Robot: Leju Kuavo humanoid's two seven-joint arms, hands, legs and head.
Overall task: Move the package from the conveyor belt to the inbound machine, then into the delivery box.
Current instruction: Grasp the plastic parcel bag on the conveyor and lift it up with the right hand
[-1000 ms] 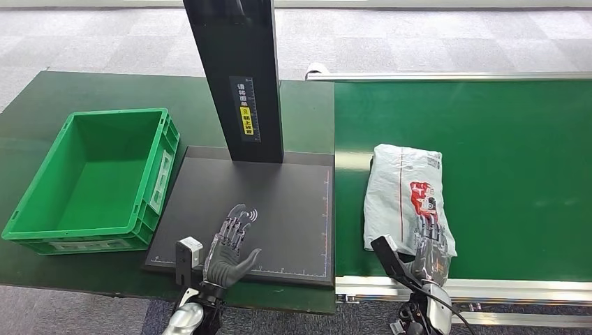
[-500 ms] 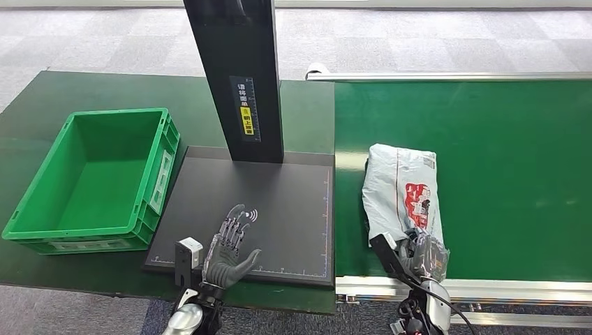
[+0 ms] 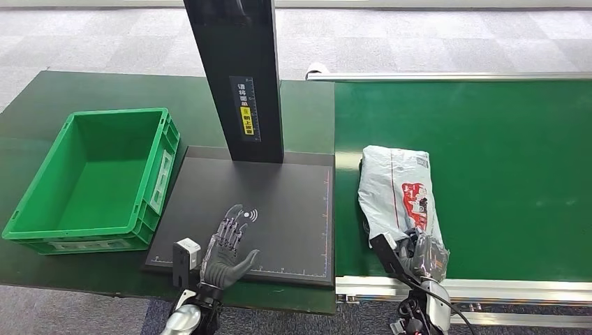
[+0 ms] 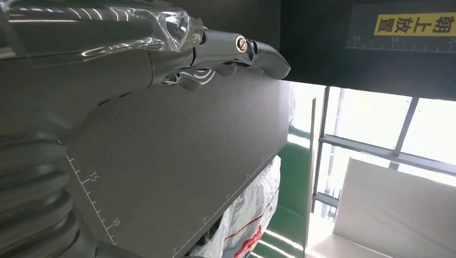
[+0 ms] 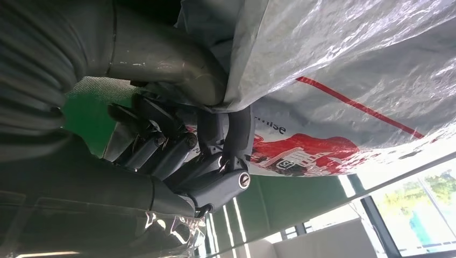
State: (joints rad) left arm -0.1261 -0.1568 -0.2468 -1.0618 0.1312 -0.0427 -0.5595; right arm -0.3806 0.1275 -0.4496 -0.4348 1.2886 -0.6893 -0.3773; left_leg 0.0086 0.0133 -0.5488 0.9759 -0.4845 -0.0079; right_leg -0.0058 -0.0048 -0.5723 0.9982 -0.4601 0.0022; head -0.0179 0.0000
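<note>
A: Head view first; where does the grey plastic mailer package with red print (image 3: 398, 199) lie?

B: On the green conveyor belt (image 3: 502, 174), close to its left edge, its long side running away from the robot; the near end is lifted and bunched inside the right hand (image 3: 422, 252), whose fingers are curled around the plastic; so that hand is grasping the package

A: And the left hand (image 3: 227, 251)?

B: It hovers or rests over the near part of the flat black scanning plate of the inbound machine (image 3: 258, 209), fingers stretched out and apart, nothing in them; the machine's black upright column (image 3: 237, 77) with a yellow label stands at the plate's far edge; the open green plastic delivery box (image 3: 42, 216) sits just left of the plate on the dark green table (image 3: 91, 91)

A: Left wrist view?

B: The left hand (image 4: 215, 48) is spread above the black plate (image 4: 177, 161), holding nothing; beyond the plate's edge a bit of the package (image 4: 247, 220) is in sight

A: Right wrist view?

B: The right hand (image 5: 177, 156) has its dark fingers (image 5: 215, 172) and thick thumb folded onto the package (image 5: 349, 70), the crinkled plastic pinched between them; green belt (image 5: 86, 107) shows behind
</note>
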